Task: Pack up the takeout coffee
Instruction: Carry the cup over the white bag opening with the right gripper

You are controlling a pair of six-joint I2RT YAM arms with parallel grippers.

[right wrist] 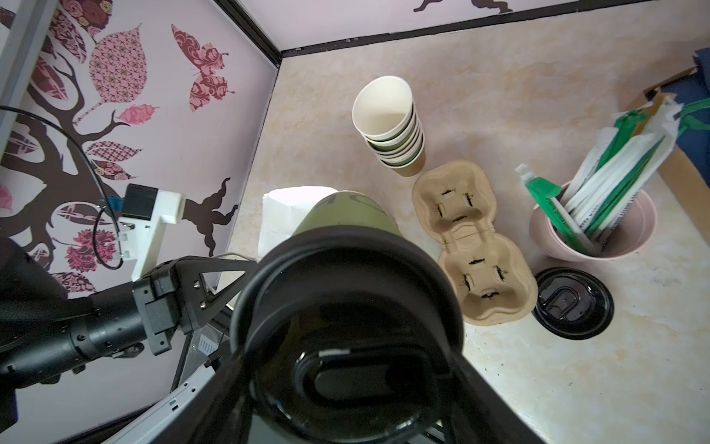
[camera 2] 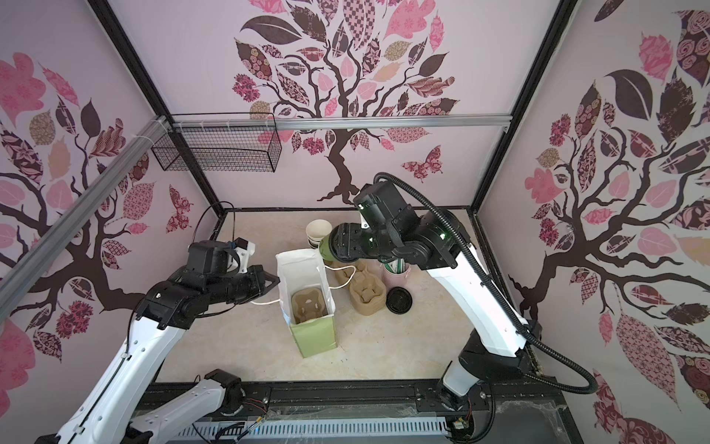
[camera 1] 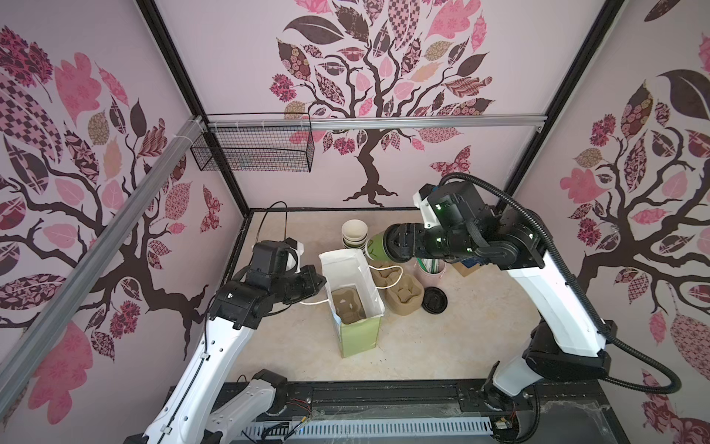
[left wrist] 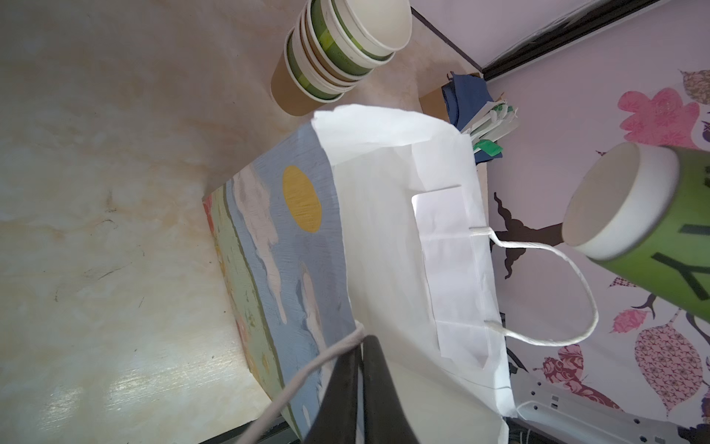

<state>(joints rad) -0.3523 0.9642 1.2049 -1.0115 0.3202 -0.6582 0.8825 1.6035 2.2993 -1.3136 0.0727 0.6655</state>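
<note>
Glossy plastic lid [right wrist: 345, 307] on paper takeout coffee [right wrist: 345, 215]; matt paper bag [camera 1: 359, 334].

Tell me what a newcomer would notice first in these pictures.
The takeout coffee, held sideways in the air by the right gripper, just behind the paper bag. That bag stands open mid-table with a cup carrier at its bottom, the left gripper pinching its handle.

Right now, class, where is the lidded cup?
The lidded cup hangs tilted in the right end effector, centre-back in a top view, just right of the cup stack.
</note>
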